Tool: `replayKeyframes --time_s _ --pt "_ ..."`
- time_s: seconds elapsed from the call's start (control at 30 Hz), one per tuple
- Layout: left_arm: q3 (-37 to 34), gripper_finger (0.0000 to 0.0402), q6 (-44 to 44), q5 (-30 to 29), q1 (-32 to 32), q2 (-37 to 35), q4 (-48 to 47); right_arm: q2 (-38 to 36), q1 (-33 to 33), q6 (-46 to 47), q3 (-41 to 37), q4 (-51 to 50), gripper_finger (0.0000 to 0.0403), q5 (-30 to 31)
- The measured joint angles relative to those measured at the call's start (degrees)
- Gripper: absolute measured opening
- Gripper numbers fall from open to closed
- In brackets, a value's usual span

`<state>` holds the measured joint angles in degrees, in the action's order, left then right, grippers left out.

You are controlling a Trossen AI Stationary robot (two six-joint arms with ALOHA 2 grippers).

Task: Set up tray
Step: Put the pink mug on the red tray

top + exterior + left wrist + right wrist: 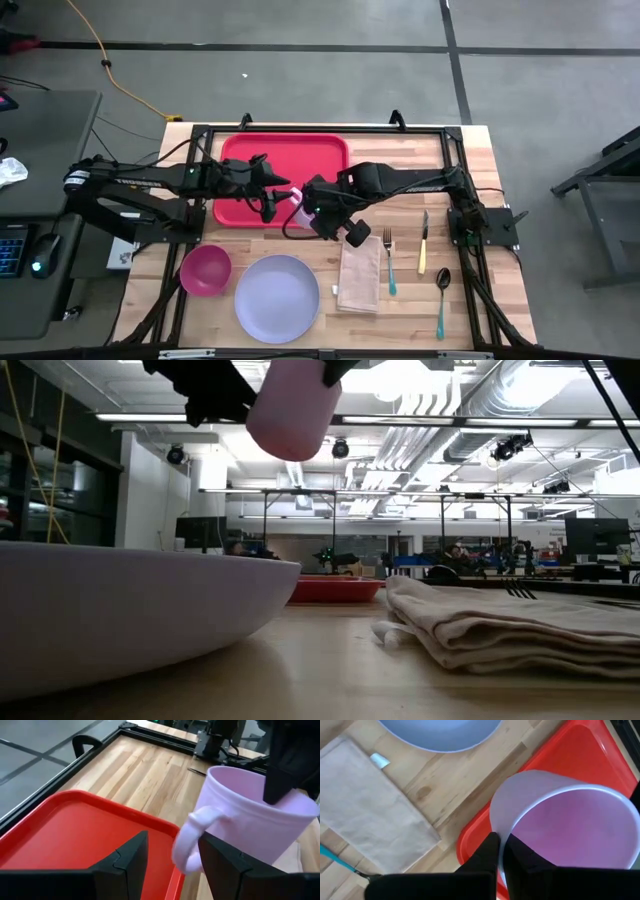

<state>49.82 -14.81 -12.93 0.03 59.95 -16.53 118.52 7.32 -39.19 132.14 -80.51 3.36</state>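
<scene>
The red tray (285, 165) lies flat on the far middle of the table. A lavender mug (299, 212) hangs in the air over the tray's near right corner (470, 840), held by my right gripper (501, 840). In the low view its base (290, 415) is high above the table. My left gripper (172, 855) is open over the tray's near right part. It is level with the mug's handle (192, 832), which sits just beyond the gap between its fingers. I cannot tell whether it touches the handle. My right gripper pinches the mug's wall at the rim (496, 817), with one finger (520, 857) inside the mug and the other (487, 857) outside. The fingers come from above, on the side away from the handle. The mug is lifted clear and slightly tilted.
On the near half of the table are a pink bowl (205, 270), a round lavender plate (277, 297) and a folded beige napkin (360, 285). To the right lie a fork (388, 262), a knife (423, 243) and a spoon (441, 295). A black frame borders the table.
</scene>
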Motion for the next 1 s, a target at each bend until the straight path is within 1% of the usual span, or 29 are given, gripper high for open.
replayKeyframes --time_s 0.33,0.6,0.77,1.0 --pt "0.0 0.0207 0.6 1.9 0.0 2.1 0.0 0.0 1.0 -2.0 0.0 0.7 0.0000 1.0" --pt "0.0 0.0201 1.3 -2.9 0.0 2.2 0.1 0.0 0.9 -1.6 0.0 0.8 0.0000 1.4" --pt "0.0 0.0163 1.5 -4.7 0.0 2.2 0.3 0.0 0.9 -1.5 0.0 0.9 0.0000 2.0" --pt "0.0 0.0079 1.6 -7.0 0.0 2.2 0.9 0.0 0.4 -1.3 0.0 1.6 0.0000 2.1"
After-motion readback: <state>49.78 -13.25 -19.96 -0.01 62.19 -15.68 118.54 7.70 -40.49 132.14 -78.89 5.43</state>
